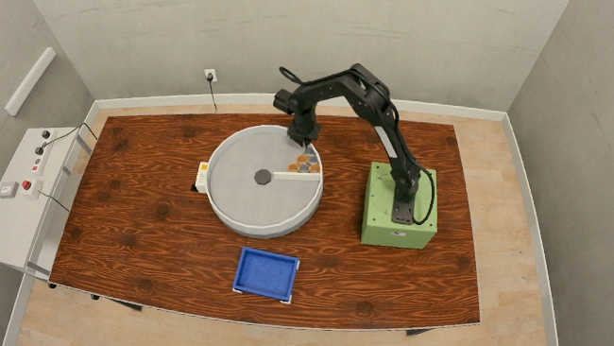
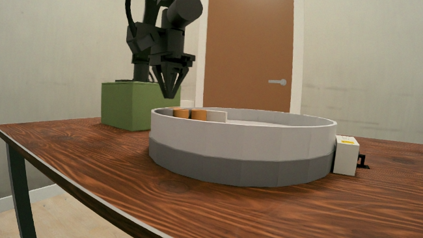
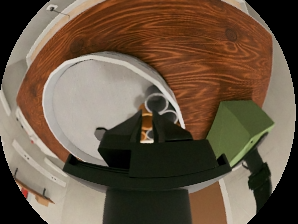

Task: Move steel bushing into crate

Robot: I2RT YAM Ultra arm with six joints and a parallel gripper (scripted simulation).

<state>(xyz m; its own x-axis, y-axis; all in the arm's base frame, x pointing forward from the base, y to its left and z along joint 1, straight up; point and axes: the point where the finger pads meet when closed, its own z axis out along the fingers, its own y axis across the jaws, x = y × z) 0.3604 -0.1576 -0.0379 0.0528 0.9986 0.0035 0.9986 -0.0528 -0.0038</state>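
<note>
Several short bushings, orange ones [image 1: 302, 159] [image 2: 181, 113] and steel grey ones [image 1: 304, 167] [image 3: 157, 103], stand packed together at the right side of the round grey turntable [image 1: 264, 231] [image 2: 241, 140] [image 3: 48, 92]. They sit just behind a white divider bar [image 1: 297, 176] [image 2: 216, 116]. My gripper [image 1: 302, 142] [image 2: 170, 97] hangs point-down a little above the turntable's rim, over the far end of the cluster. Its fingers are a little apart and hold nothing. The blue crate [image 1: 269, 253] stands empty on the table in front of the turntable.
The arm's green base block [image 1: 397, 232] [image 2: 127, 104] [image 3: 240, 125] stands right of the turntable. A small white box [image 1: 202, 176] [image 2: 345, 156] is fixed to the turntable's left side. A grey control cabinet [image 1: 24, 208] stands off the table's left edge.
</note>
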